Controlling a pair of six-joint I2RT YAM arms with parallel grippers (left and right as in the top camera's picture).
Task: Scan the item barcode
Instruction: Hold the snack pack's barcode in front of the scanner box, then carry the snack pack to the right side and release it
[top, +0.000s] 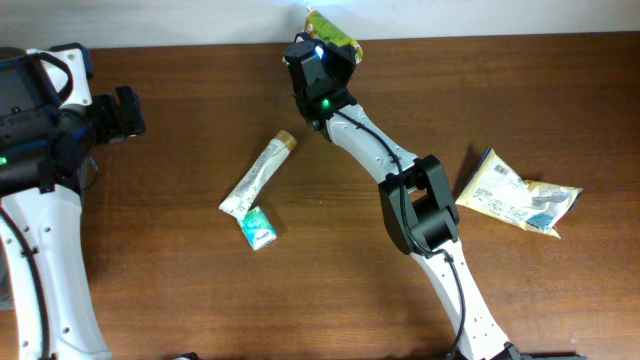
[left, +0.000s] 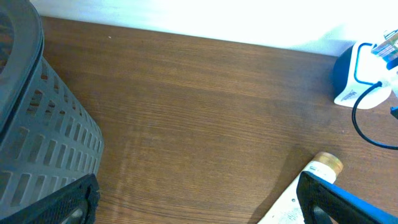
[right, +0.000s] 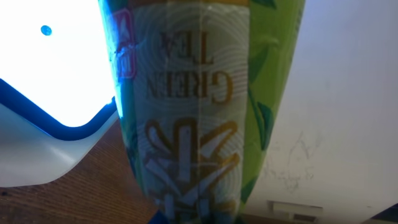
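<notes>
A green tea packet (right: 193, 93) fills the right wrist view, its label upside down, and my right gripper (right: 199, 219) is shut on its lower end. Overhead, that gripper (top: 322, 62) reaches to the table's far edge with the packet (top: 336, 36) sticking out beyond it. A white scanner with a blue rim (right: 43, 130) stands just left of the packet; it also shows at the right edge of the left wrist view, as the scanner (left: 359, 74). My left gripper (top: 125, 112) rests at the far left, open and empty, with its fingers (left: 333, 199) wide apart.
A white toothpaste tube (top: 258, 177) lies mid-table with a small green box (top: 258, 228) at its near end. A pale yellow pouch (top: 518, 195) lies at the right. A grey slatted basket (left: 37, 124) stands close to the left gripper.
</notes>
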